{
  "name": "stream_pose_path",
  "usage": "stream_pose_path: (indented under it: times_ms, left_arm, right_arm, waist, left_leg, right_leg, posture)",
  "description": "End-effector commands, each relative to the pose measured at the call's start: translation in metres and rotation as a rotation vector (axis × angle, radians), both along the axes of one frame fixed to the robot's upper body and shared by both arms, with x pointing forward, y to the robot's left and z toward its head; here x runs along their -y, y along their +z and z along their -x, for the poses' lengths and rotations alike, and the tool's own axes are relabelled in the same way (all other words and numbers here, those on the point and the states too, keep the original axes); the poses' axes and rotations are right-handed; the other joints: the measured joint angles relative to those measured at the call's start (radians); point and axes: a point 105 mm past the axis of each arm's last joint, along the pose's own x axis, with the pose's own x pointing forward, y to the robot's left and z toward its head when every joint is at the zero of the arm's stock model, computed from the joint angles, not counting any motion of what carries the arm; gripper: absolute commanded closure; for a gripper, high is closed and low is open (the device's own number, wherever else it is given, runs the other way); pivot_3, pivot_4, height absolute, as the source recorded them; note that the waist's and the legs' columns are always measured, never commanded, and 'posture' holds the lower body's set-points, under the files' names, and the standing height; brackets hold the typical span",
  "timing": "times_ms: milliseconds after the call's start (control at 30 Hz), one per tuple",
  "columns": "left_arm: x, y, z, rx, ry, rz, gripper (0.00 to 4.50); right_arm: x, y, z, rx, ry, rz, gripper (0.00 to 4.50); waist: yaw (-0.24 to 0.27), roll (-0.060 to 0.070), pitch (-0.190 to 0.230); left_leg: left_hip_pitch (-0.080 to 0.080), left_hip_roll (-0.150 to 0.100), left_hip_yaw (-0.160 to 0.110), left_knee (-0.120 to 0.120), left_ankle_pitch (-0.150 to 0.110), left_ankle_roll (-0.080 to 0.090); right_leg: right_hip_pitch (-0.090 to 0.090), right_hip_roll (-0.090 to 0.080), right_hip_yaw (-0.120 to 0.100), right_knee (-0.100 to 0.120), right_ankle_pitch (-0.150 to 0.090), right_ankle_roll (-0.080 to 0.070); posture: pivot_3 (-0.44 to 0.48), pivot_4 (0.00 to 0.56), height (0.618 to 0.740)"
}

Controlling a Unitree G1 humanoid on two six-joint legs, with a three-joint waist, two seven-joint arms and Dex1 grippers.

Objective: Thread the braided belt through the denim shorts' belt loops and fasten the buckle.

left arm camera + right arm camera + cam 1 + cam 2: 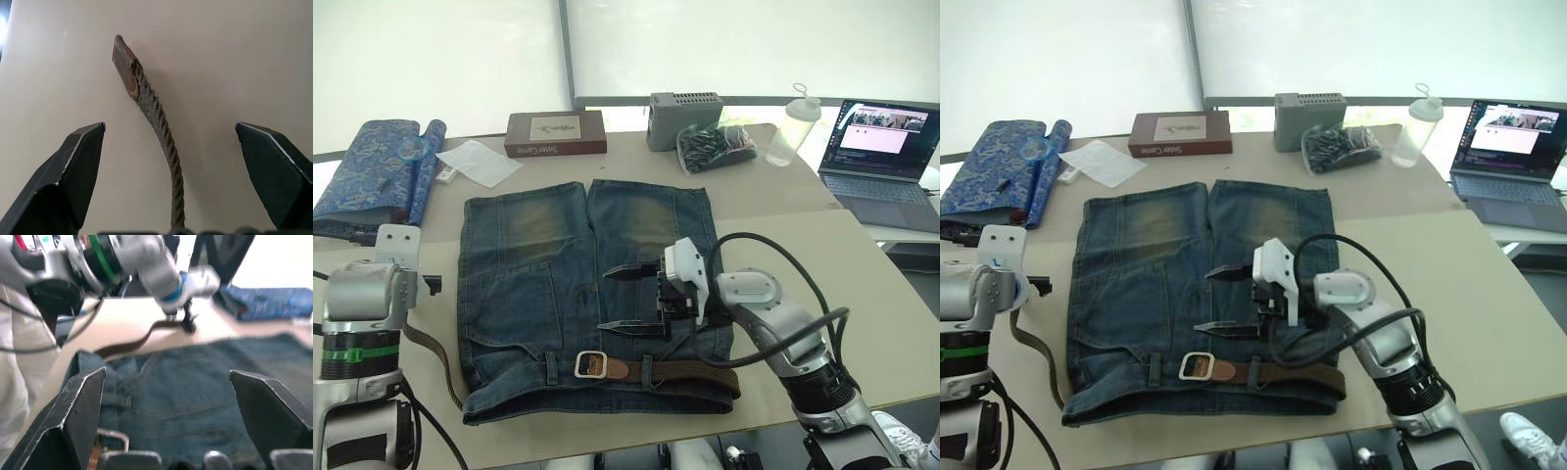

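Note:
The denim shorts (578, 284) lie flat on the table with the waistband at the near edge. The braided belt (690, 374) runs along the waistband under one of two belt loops (552, 368) (647, 372). Its silver buckle (591, 365) rests between them. The belt's free tail (435, 357) comes out past the shorts' left side and lies on the table. My left gripper (171, 129) is open over the tail's tip (126, 66), not touching it. My right gripper (605, 300) hovers open above the middle of the shorts, holding nothing.
At the far left lies a blue patterned rolled cloth (377, 166), with a white sheet (478, 162) beside it. A brown box (555, 133), a grey box (683, 116), a bag of dark items (715, 147) and a bottle (793, 125) line the back. A laptop (881, 147) sits far right.

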Motion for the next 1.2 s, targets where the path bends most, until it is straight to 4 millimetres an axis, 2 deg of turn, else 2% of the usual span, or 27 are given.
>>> stream_pose_path:
  times_ms: [33,167,267,533,633,733,767,867,967,1033,1100,1167,1200]
  left_arm:
    - [-0.015,0.002,0.002,0.033,0.076,-0.044,0.00]
    - [-0.020,-0.014,0.000,0.030,0.093,-0.040,0.00]
    - [-0.025,-0.023,0.005,0.027,0.126,-0.017,0.71]
    - [-0.032,-0.026,0.028,0.048,0.175,0.000,4.47]
    - [-0.037,-0.018,0.038,0.134,0.203,-0.004,4.47]
    - [-0.034,0.013,0.037,0.274,0.094,-0.112,4.47]
    - [-0.029,0.025,0.034,0.307,0.019,-0.179,4.47]
    - [0.012,0.068,0.025,0.394,-0.353,-0.425,4.47]
    - [0.052,0.082,0.023,0.408,-0.653,-0.578,4.47]
    - [0.083,0.079,0.024,0.400,-0.871,-0.685,4.47]
    - [0.113,0.067,0.027,0.384,-1.078,-0.778,4.47]
    - [0.148,0.052,0.031,0.398,-1.313,-0.884,4.47]
    - [0.158,0.048,0.032,0.410,-1.379,-0.914,4.47]
  right_arm:
    - [0.004,0.026,0.008,0.077,0.024,-0.073,0.08]
    - [0.005,0.025,0.003,0.081,-0.012,-0.058,0.08]
    - [0.005,0.024,0.002,0.081,-0.025,-0.051,0.00]
    - [0.009,0.023,-0.001,0.077,-0.052,-0.041,0.00]
    - [0.010,0.023,-0.004,0.067,-0.059,-0.043,0.00]
    - [0.012,0.022,-0.007,0.041,-0.078,-0.046,0.00]
    - [0.012,0.022,-0.008,0.028,-0.086,-0.048,0.00]
    - [0.016,0.017,-0.010,-0.059,-0.127,-0.027,0.00]
    - [0.021,0.002,-0.018,-0.175,-0.225,0.035,0.00]
    - [0.022,-0.010,-0.019,-0.264,-0.268,0.077,0.00]
    - [0.021,-0.016,-0.020,-0.295,-0.309,0.098,0.00]
    - [0.017,-0.021,-0.024,-0.421,-0.369,0.104,0.00]
    - [0.014,-0.021,-0.025,-0.470,-0.376,0.096,0.00]
  waist:
    - [0.000,0.000,0.000]
    - [0.000,0.000,0.000]
    - [0.000,0.001,-0.001]
    - [-0.015,0.001,-0.001]
    - [-0.014,0.001,-0.001]
    - [-0.006,0.000,0.000]
    - [-0.003,0.000,0.000]
    - [0.002,-0.003,0.001]
    - [0.018,-0.002,0.001]
    - [0.022,-0.001,0.000]
    - [0.022,-0.001,0.000]
    - [0.022,0.000,0.000]
    - [0.021,0.000,0.000]
  left_leg:
    - [0.000,0.000,0.000,0.000,0.000,0.000]
    - [0.002,0.000,0.000,0.000,0.000,0.000]
    - [0.004,0.000,0.001,0.000,0.000,0.000]
    - [0.003,0.000,0.003,0.000,-0.001,0.000]
    - [0.003,0.000,0.003,0.000,-0.001,0.001]
    - [0.003,0.000,0.003,0.000,-0.001,0.001]
    - [0.002,0.000,0.003,0.000,-0.001,0.001]
    - [0.001,0.001,0.003,0.001,-0.001,0.001]
    - [0.000,0.001,0.002,0.000,-0.005,-0.006]
    - [0.000,0.001,0.002,0.000,-0.005,-0.006]
    - [0.000,0.001,0.003,-0.001,-0.005,-0.005]
    - [-0.001,0.002,0.003,-0.001,-0.005,-0.005]
    - [-0.002,0.002,0.003,-0.001,-0.005,-0.004]
  right_leg:
    - [0.000,-0.001,0.000,0.000,0.000,0.000]
    - [0.000,-0.005,0.000,0.004,0.000,0.000]
    - [0.000,-0.006,0.000,0.008,0.000,0.000]
    - [-0.003,-0.007,0.000,0.009,0.000,0.000]
    - [-0.002,-0.007,0.000,0.008,0.000,0.000]
    - [-0.002,-0.008,0.000,0.008,0.000,0.000]
    - [-0.003,-0.008,0.000,0.007,0.000,0.000]
    - [-0.003,-0.009,0.000,0.006,0.000,-0.001]
    - [-0.001,-0.013,0.001,-0.001,0.001,-0.003]
    - [0.000,-0.016,0.001,-0.004,0.002,-0.003]
    - [0.000,-0.016,0.001,-0.004,0.003,-0.003]
    - [-0.001,-0.016,0.001,-0.005,0.002,-0.003]
    - [-0.002,-0.015,0.001,-0.004,0.002,-0.003]
  posture:
    - [0.000,0.150,0.740]
    - [0.000,0.150,0.740]
    - [0.000,0.150,0.740]
    - [0.000,0.150,0.740]
    - [0.000,0.150,0.740]
    - [0.000,0.150,0.740]
    - [0.000,0.150,0.740]
    - [0.000,0.150,0.740]
    - [0.000,0.150,0.740]
    - [0.000,0.150,0.740]
    - [0.000,0.150,0.740]
    - [0.000,0.150,0.740]
    - [0.000,0.150,0.740]
